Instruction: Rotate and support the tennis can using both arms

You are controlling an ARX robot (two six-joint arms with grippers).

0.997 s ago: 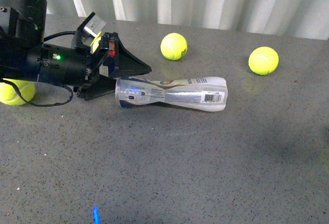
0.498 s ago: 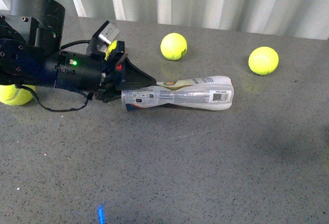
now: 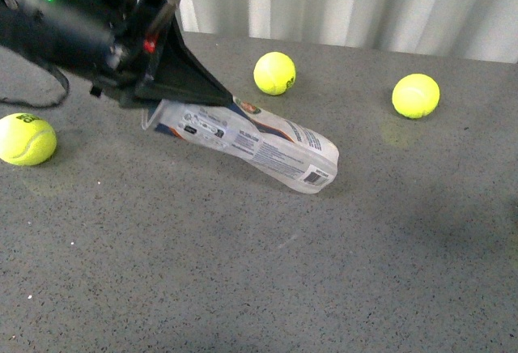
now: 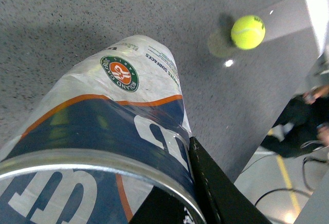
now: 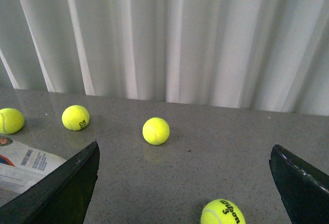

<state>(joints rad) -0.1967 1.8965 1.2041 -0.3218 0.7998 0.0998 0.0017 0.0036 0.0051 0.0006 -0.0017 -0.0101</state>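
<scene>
The tennis can (image 3: 259, 140) is a clear dented tube with a blue, white and orange label. It slants across the table, its rim end raised at the left and its far end (image 3: 317, 176) on the table. My left gripper (image 3: 188, 98) is shut on the rim end, and the black left arm reaches in from the upper left. In the left wrist view the can (image 4: 118, 111) fills the lower left of the frame, with its silver rim, its round red-green emblem and one black finger (image 4: 213, 190) against its side. My right gripper (image 5: 185, 183) is open and empty, and a corner of the can (image 5: 23, 168) shows beside one finger.
Yellow tennis balls lie on the grey table: one at the left (image 3: 27, 139), one behind the can (image 3: 274, 73), one at the right (image 3: 416, 95). The right wrist view shows several balls, one (image 5: 222, 212) between the fingers. A white curtain hangs behind the table.
The left arm has risen and swung up to the upper left, lifting the can's rim end. The can went from lying flat to slanting with its far end on the table.
</scene>
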